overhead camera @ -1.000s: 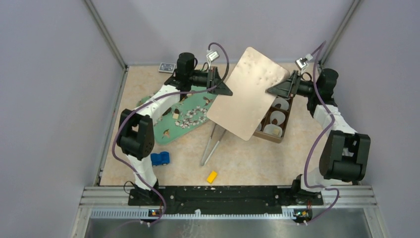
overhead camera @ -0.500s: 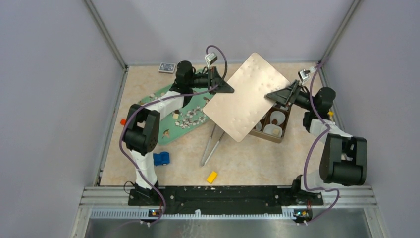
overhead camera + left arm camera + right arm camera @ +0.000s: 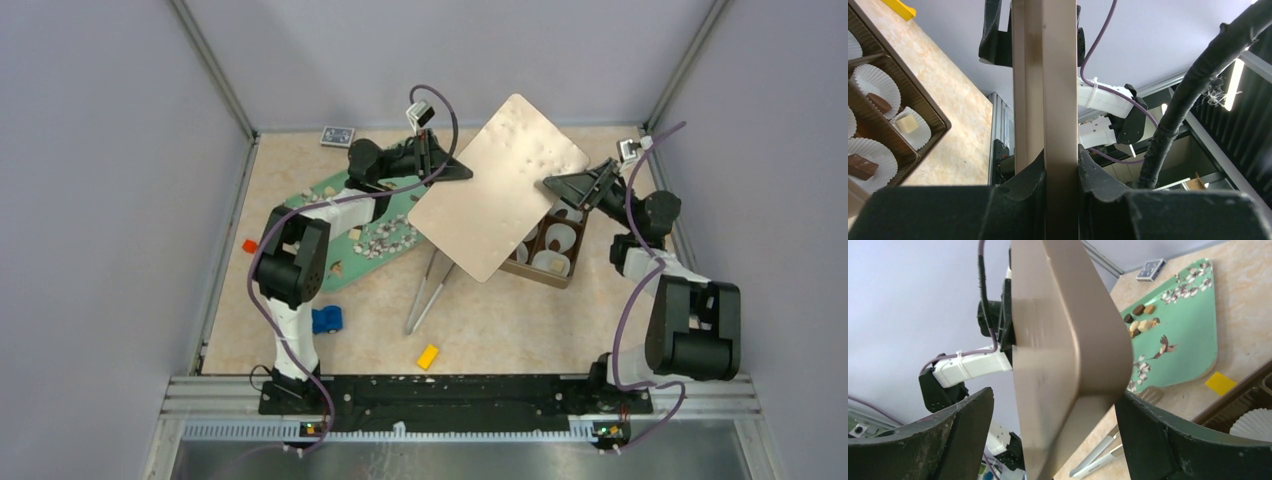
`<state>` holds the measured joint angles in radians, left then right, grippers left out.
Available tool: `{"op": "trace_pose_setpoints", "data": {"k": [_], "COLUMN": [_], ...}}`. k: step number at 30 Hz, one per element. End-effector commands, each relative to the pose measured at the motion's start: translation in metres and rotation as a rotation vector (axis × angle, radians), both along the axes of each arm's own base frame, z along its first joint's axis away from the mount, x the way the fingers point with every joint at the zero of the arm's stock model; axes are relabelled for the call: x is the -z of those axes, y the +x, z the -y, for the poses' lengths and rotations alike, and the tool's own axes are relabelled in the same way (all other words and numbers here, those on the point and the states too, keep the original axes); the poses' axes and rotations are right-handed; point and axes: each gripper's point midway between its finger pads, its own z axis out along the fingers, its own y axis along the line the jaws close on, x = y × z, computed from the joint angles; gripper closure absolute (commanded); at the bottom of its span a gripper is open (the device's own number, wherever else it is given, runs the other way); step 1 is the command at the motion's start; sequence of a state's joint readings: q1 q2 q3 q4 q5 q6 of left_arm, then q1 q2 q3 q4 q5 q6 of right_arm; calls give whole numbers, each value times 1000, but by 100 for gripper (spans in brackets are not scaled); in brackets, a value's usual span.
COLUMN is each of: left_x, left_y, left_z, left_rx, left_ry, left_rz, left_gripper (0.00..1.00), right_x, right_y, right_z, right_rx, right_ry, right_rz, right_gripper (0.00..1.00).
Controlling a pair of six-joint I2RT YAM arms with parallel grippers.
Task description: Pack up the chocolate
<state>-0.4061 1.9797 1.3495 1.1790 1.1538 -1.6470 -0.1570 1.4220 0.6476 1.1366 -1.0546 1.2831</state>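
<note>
one tan lid (image 3: 497,190) hangs tilted: the left gripper (image 3: 1060,165) pinches its edge, the right gripper (image 3: 1054,410) is spread wide around a corner, not gripping. chocolate (image 3: 1138,309) lies on the green tray (image 3: 1193,340) and in paper cups (image 3: 870,80) in the brown box (image 3: 540,276). the blue packet (image 3: 337,135) has print too small to read.

Brown and cream chocolate pieces (image 3: 1139,316), some on green board (image 3: 1188,335), some in paper cups (image 3: 868,80) in box (image 3: 923,97)

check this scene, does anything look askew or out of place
The tan rounded-corner lid hangs tilted above the brown divided chocolate box, pinched at one edge by the left gripper alone; the right gripper has its jaws open around the opposite edge. A blue toy car and a yellow block lie loose on the table.
</note>
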Motion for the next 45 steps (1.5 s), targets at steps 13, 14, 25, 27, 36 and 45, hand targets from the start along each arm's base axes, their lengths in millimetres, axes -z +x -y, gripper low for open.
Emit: {"op": "trace_pose_setpoints", "data": {"k": [13, 14, 25, 27, 36, 45], "left_x": [-20, -18, 15, 23, 68, 107], "left_y": [18, 18, 15, 19, 40, 54], "left_z": [11, 13, 42, 44, 72, 84], "left_rx": [-171, -167, -126, -137, -151, -228], "left_ry": [-134, -143, -66, -33, 141, 311], "left_rz": [-57, -66, -96, -90, -68, -35], "left_gripper": [100, 100, 85, 63, 19, 18], "right_x": [-11, -11, -1, 4, 22, 38], "right_y": [-15, -15, 1, 5, 6, 22], "right_z": [-3, -3, 16, 26, 39, 48], "right_rx": [-15, -19, 3, 5, -134, -174], "right_ry": [66, 69, 108, 109, 126, 85], "right_rz": [99, 98, 27, -3, -145, -187], "right_gripper": [33, 37, 95, 98, 100, 100]}}
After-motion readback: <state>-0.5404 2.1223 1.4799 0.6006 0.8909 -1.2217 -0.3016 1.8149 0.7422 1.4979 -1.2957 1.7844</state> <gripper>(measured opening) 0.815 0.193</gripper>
